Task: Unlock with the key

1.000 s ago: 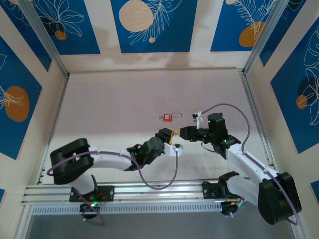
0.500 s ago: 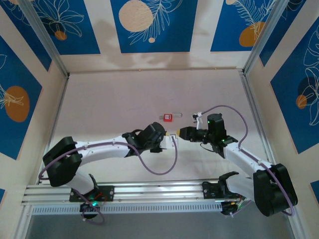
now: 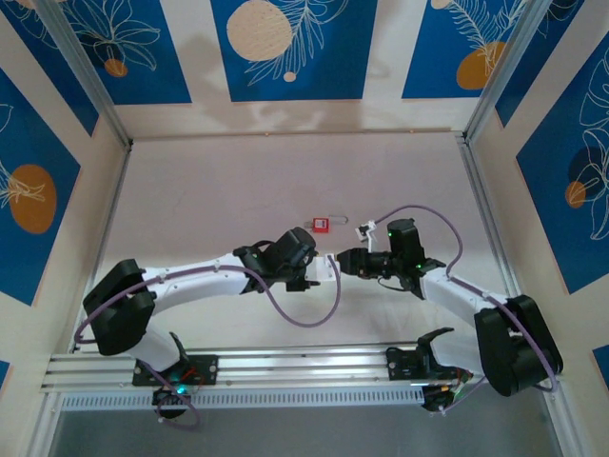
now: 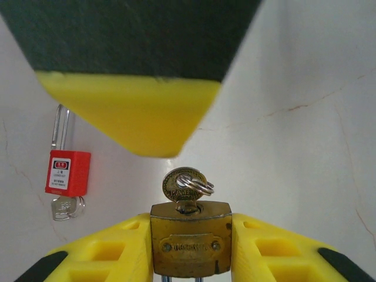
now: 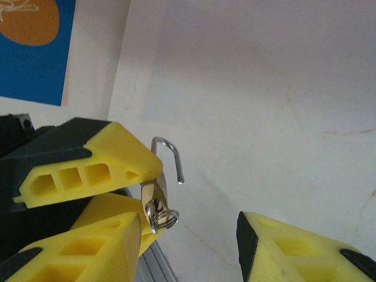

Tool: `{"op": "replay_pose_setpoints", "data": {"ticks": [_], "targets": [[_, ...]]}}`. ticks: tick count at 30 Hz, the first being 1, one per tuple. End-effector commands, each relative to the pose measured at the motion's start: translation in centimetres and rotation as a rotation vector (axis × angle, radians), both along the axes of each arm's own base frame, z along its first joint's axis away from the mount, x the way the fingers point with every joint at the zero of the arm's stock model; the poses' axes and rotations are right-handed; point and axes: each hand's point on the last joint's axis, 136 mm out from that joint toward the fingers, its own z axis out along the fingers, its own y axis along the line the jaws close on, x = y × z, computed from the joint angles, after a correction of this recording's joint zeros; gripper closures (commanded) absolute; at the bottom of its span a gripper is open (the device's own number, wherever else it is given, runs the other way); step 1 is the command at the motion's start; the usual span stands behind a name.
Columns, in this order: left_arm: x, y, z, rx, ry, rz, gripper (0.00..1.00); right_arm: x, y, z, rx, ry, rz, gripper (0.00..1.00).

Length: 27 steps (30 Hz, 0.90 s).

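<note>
One brass padlock, the key inserted, is pinched by the left hand, right hand spread; one red padlock lies on the pale tabletop, blue-panelled walls around.

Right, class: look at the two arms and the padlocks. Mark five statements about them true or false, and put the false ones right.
1. The left gripper clamps a brass padlock between its fingers. True.
2. A key with a ring sits in the brass padlock. True.
3. The right gripper holds the red padlock. False: the red padlock lies on the table, apart from both grippers.
4. The brass padlock is locked shut. False: one end of its shackle hangs free of the body.
5. The right gripper is open, with nothing gripped. True.
</note>
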Motion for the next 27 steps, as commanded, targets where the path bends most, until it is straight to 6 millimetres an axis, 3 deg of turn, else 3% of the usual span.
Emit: {"op": "replay_pose_setpoints", "data": {"ticks": [1, 18, 24, 27], "targets": [[0.2, -0.5, 0.6, -0.023, 0.024, 0.003, 0.67, -0.3, 1.4, 1.2, 0.04, -0.015, 0.058, 0.52], [0.1, -0.9, 1.2, -0.049, 0.039, 0.004, 0.66, -0.7, 4.1, 0.8, 0.04, -0.031, 0.122, 0.53], [0.1, -1.0, 1.7, -0.07, 0.038, 0.004, 0.66, -0.3, 4.5, 0.4, 0.027, -0.03, 0.121, 0.59], [0.0, -1.1, 1.7, -0.075, 0.041, 0.004, 0.66, -0.2, 4.8, 0.5, 0.03, -0.032, 0.125, 0.68]]}}
